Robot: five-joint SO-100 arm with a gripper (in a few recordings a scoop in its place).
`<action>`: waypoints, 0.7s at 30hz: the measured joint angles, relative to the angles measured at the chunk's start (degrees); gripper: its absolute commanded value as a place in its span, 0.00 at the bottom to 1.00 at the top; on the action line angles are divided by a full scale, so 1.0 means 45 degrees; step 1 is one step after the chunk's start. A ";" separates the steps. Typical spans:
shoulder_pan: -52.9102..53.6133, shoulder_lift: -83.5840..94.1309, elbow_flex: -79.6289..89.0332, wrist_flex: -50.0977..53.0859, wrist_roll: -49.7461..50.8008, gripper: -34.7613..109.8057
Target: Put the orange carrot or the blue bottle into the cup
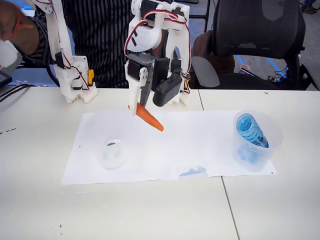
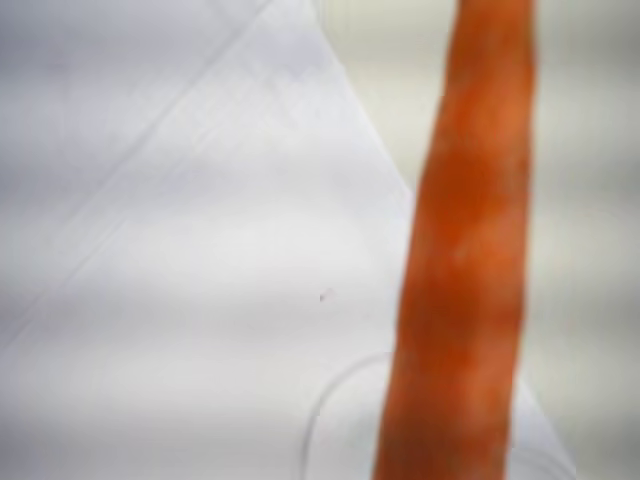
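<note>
While the white two-finger hand (image 1: 139, 106) grips the small tapered orange toy carrot (image 1: 150, 118) by its thick end, the carrot hangs above the white paper sheet (image 1: 200, 135), tip slanting down to the right in the fixed view. Down-left of that tip sits the clear frosted plastic cup (image 1: 111, 153) with the green mark, upright, well apart.

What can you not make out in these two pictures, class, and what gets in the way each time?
- Fixed view: the grip on the orange carrot; the gripper hides its top end.
- Fixed view: the blue bottle's lower end, blurred by the frosted wall of the right-hand cup.
- Fixed view: the left cup is faint against the white paper.
- Wrist view: the carrot's ends, cut off by the picture's edges.
</note>
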 measured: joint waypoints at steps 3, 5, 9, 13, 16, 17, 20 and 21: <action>0.0840 0.0020 0.0000 0.0000 -0.0645 0.26; 0.1309 0.0020 0.0000 0.0000 -0.0977 0.26; 0.2051 0.0020 0.0000 0.0000 -0.1504 0.26; 0.2734 0.0020 0.0000 0.0000 -0.1777 0.26; 0.3027 0.0020 0.0000 -0.0254 -0.1934 0.26; 0.3105 0.0020 0.0000 -0.0488 -0.1992 0.26; 0.3203 0.0020 0.0000 -0.1230 -0.2070 0.26; 0.3203 0.0020 0.0000 -0.1426 -0.2090 0.26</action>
